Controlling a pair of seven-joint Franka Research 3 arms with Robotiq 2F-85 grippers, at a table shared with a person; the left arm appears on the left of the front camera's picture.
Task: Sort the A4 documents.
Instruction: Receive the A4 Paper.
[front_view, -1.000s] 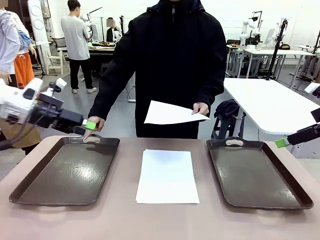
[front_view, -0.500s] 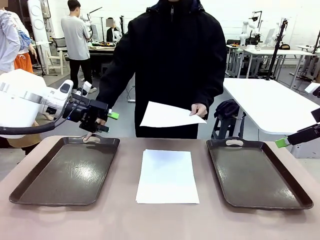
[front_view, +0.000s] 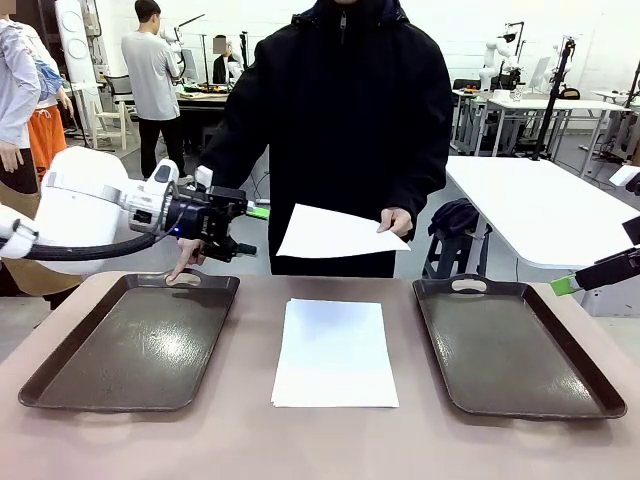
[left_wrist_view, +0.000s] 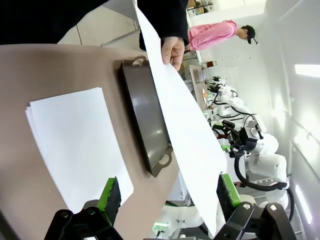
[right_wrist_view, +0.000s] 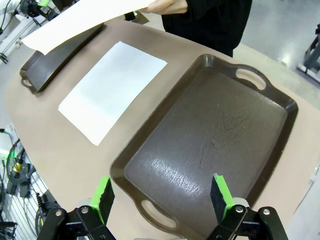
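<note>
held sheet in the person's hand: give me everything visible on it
The held sheet is thin, plain white A4 paper, blank on the sides that show, uncreased and slightly bowed. It is held in the air, nearly flat with a slight tilt, on the far side of the stack. The person's hand pinches its right end, and nothing else touches it. Its free left end points toward the open left gripper, which is close to it but apart.
</note>
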